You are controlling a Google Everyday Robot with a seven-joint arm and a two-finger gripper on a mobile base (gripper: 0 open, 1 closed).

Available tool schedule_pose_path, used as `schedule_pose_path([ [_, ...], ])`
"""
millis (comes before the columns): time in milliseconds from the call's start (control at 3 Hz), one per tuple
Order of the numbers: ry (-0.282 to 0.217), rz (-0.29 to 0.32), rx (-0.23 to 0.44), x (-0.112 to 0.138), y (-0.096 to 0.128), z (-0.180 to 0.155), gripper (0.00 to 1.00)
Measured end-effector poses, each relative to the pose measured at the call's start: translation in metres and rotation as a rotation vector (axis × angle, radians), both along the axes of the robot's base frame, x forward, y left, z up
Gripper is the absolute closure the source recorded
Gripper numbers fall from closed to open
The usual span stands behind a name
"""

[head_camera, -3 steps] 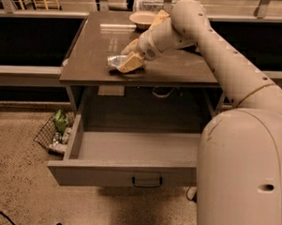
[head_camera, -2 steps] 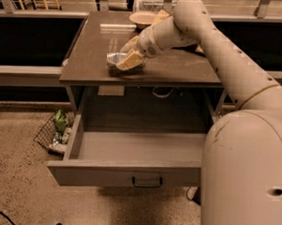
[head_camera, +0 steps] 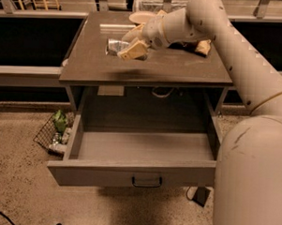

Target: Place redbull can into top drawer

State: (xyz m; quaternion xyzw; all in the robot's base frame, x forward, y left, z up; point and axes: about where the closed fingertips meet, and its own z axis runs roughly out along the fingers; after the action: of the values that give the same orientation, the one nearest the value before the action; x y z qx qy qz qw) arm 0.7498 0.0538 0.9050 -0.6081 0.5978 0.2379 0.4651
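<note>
1. The gripper (head_camera: pixel 129 49) sits in the upper middle of the frame, over the left half of the table top. Its tan fingers (head_camera: pixel 135 51) are clamped around the redbull can (head_camera: pixel 115 45). The can lies on its side, and its silver end pokes out to the left of the fingers. Gripper and can appear to hang just above the surface, with a soft shadow on the table top below them.
2. The robot's pale body (head_camera: pixel 250 180) fills the lower right corner. Its arm (head_camera: pixel 237 57) slants from there up to the top of the frame and bends left to the gripper.
3. The brown table (head_camera: pixel 180 71) spans the upper centre.
4. The top drawer (head_camera: pixel 129 172) is pulled out wide below the table edge in the centre of the frame, its grey inside bare. A small dark handle (head_camera: pixel 147 182) sits at the middle of its front panel.
5. A wire basket (head_camera: pixel 53 134) with some green items in it stands on the floor just left of the drawer.
6. A pale plate (head_camera: pixel 139 16) rests at the far edge of the table, behind the gripper.
7. A chip bag (head_camera: pixel 203 46) lies on the table, partly hidden by the arm.
</note>
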Motion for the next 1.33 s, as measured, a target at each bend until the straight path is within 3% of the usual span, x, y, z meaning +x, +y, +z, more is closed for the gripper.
schedule_pose_path([
  [333,0.039,0.001,0.070,-0.028,0.005,0.004,1.00],
  [667,0.039,0.001,0.070,-0.028,0.005,0.004,1.00],
  [1000,0.073,0.011,0.036,-0.042,0.007,-0.005,1.00],
  [1333,0.081,-0.021,-0.016,-0.073,0.003,-0.002,1.00],
])
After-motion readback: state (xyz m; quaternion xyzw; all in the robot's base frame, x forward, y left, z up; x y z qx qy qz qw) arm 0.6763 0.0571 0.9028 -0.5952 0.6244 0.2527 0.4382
